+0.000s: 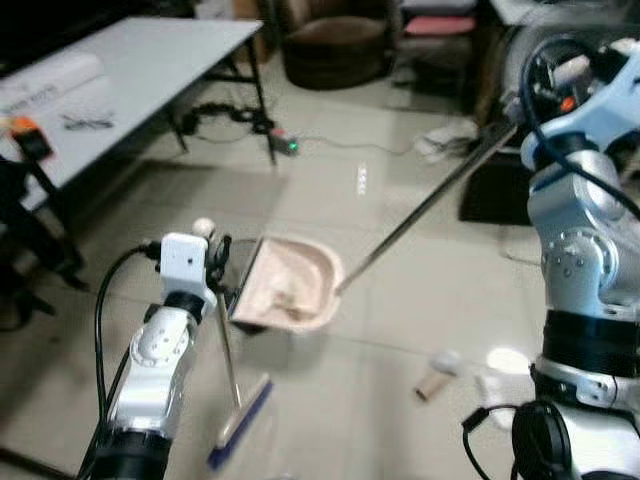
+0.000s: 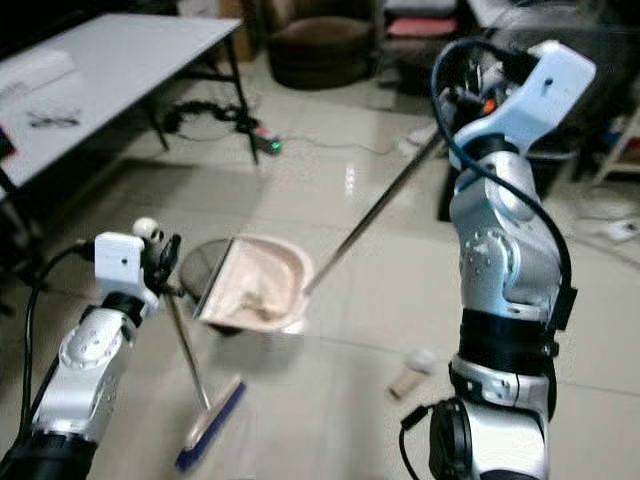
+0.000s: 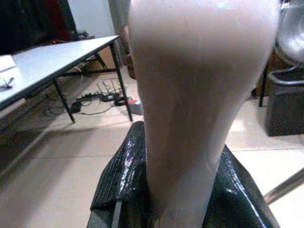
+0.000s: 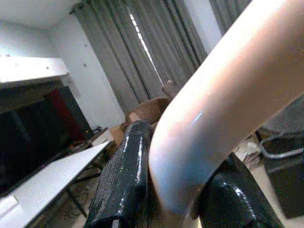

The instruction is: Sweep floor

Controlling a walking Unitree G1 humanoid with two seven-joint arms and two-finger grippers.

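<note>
- My left gripper (image 1: pixel 222 268) is up in front of me over the tiled floor (image 1: pixel 400 330), clamped on the broom handle (image 1: pixel 228 352); the left wrist view shows the two black fingers (image 3: pixel 118 180) pressed on either side of a thick pale shaft.
- The broom hangs down from that grip, slightly tilted; its blue brush head (image 1: pixel 238 424) is low, at or just above the tiles — I cannot tell whether it touches.
- The pink dustpan (image 1: pixel 288 286) sits just beside the left gripper, its open mouth facing that gripper; its long metal pole (image 1: pixel 430 200) runs up and away towards my right arm.
- My right gripper (image 4: pixel 166 190) is raised high on my right, closed round the pale top grip of that pole; the right wrist view shows black fingers (image 4: pixel 124 180) hugging the curved handle.
- On the floor near my right side lie a small cardboard tube (image 1: pixel 432 384) and some pale crumpled litter (image 1: pixel 447 362) — blurred, so I only take it for paper; both are well apart from the dustpan.
- A grey table (image 1: pixel 150 70) stands to my left; a power strip (image 1: pixel 284 140) with cables lies on the floor by its leg.
</note>
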